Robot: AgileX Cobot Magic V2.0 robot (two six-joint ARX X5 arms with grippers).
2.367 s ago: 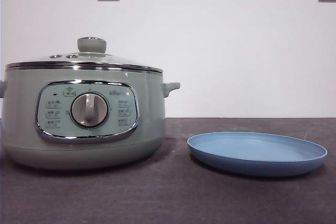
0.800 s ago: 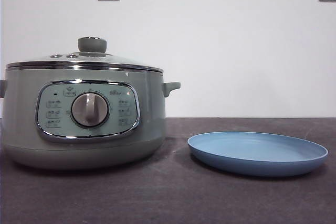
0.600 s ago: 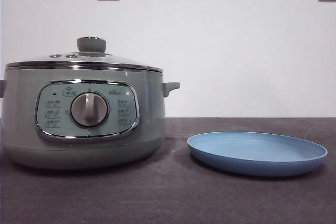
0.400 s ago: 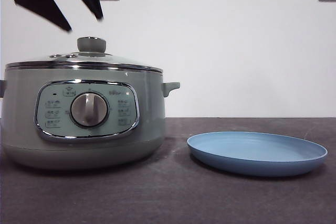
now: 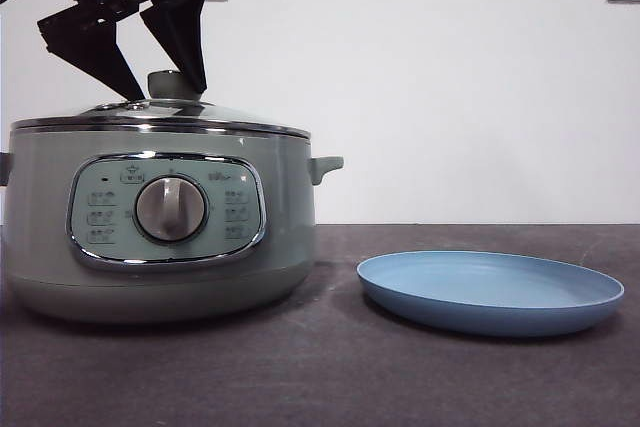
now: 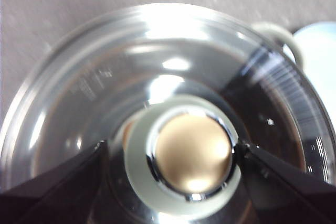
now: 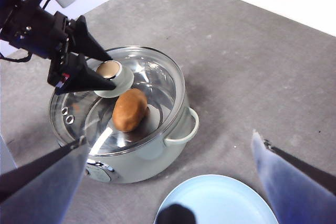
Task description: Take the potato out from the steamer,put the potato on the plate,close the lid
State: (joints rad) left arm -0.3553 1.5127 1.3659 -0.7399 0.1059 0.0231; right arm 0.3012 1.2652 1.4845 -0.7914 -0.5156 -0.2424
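**A:** Where is the oval orange-brown potato (image 7: pixel 129 110)?

**B:** Inside the round sage-green steamer (image 5: pixel 160 227), seen through the domed glass lid (image 7: pixel 121 103) in the right wrist view, left of centre. The lid sits closed on the chrome rim, and the potato lies just beside the lid's green knob (image 5: pixel 175 85).

**A:** And the gripper at work?

**B:** The left gripper (image 5: pixel 160 87) comes in from the upper left of the front view. Its two black jaws are spread wide and straddle the knob, one tip on each side. In the left wrist view the knob (image 6: pixel 184 153) fills the gap between them, with a narrow margin at either edge; I cannot tell whether a tip touches it.

**A:** The other arm?

**B:** The right gripper (image 7: pixel 173 182) waits high above the table, jaws wide apart and holding nothing.

**A:** Room to move?

**B:** The shallow light-blue plate (image 5: pixel 490 292) lies at lower right of the front view, apart from the steamer, a strip of bare dark table (image 5: pixel 340 367) between them. The steamer's small side handle (image 5: pixel 326 165) juts toward the plate's side.
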